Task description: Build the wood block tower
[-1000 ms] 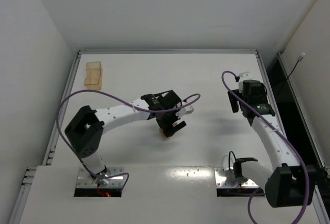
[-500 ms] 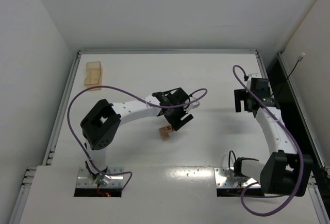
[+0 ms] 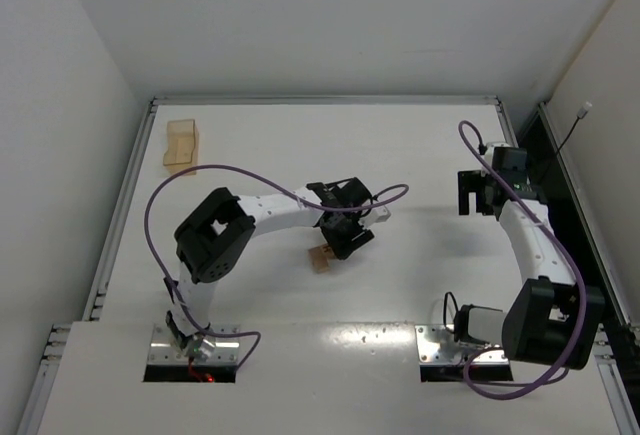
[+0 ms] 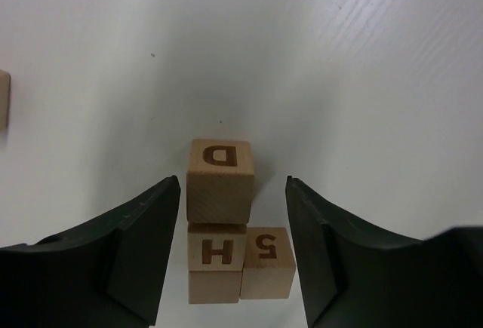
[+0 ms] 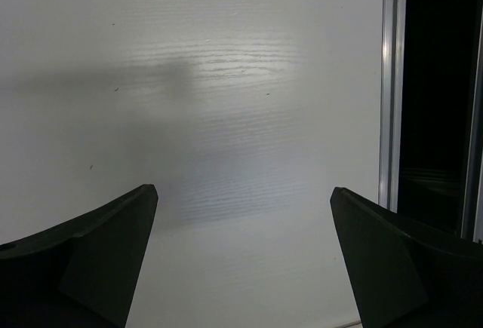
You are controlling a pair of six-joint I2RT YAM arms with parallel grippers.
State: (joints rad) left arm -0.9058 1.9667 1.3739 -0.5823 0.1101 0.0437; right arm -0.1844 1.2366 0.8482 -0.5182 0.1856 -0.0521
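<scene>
Three tan wood blocks (image 3: 320, 258) sit huddled near the table's middle. In the left wrist view a cube marked D (image 4: 219, 179) looks raised and touches a cube marked H (image 4: 216, 251), with a cube marked 5 (image 4: 268, 262) beside that one. I cannot tell whether the D cube rests on another cube. My left gripper (image 4: 232, 182) (image 3: 345, 235) is down around the D cube, open, its fingers clear of the cubes on both sides. Far to the right, my right gripper (image 3: 478, 195) (image 5: 243, 192) is open over bare table, holding nothing.
A larger tan wood piece (image 3: 182, 145) lies at the back left corner. Another tan block edge (image 4: 3, 98) shows at the left border of the left wrist view. A metal rail (image 5: 389, 79) and a dark gap run along the table's right edge, close to the right gripper.
The left gripper has come down towards the cubes, and its fingers have come closer together. The right arm has turned its gripper almost in place.
</scene>
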